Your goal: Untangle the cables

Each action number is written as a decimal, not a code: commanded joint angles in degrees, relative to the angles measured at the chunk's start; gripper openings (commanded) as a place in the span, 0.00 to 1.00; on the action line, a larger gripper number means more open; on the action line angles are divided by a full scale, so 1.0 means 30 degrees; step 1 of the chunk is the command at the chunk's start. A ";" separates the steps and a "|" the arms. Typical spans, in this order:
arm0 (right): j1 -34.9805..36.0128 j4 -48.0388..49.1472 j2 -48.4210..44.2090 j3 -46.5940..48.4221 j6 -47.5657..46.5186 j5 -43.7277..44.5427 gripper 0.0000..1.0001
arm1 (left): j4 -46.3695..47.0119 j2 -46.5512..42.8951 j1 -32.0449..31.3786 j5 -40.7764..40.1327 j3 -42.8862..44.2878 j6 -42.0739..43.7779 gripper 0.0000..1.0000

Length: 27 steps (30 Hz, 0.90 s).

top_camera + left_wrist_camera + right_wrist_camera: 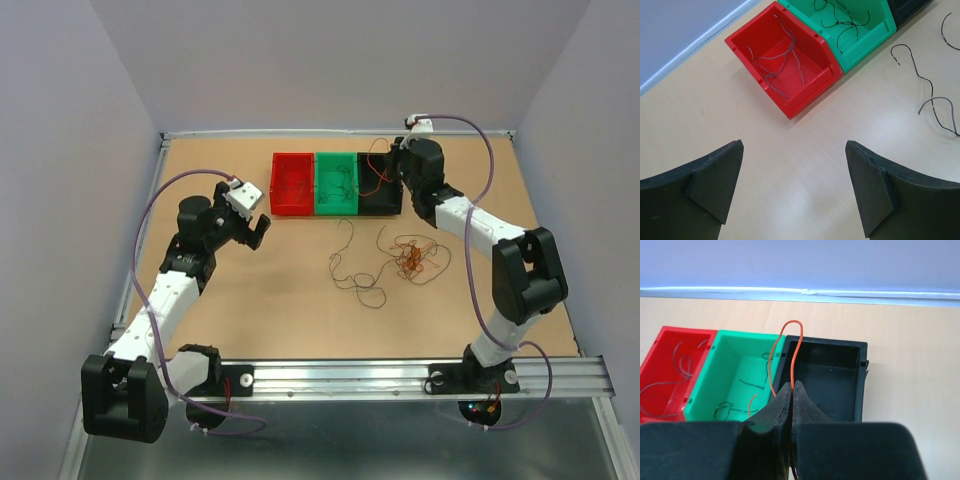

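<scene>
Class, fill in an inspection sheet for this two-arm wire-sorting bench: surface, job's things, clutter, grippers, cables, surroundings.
Surface: light wooden table.
Job's things: orange clump and loose dark wires lie on the table; grey wires in the red bin; dark wires in the green bin.
Clutter: nothing seen.
Grippers: left gripper open, holding nothing, above the table near the red bin; right gripper shut on an orange wire at the black bin.
Cables: lilac cables loop along both arms, apart from the wires.
Surroundings: plain walls on three sides; metal rail at the near edge.
</scene>
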 commanded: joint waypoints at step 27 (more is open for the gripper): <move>-0.0282 -0.0400 0.5752 0.3675 -0.0996 0.2392 0.01 | 0.0879 0.0116 0.0112 -0.0148 -0.0046 -0.0150 0.95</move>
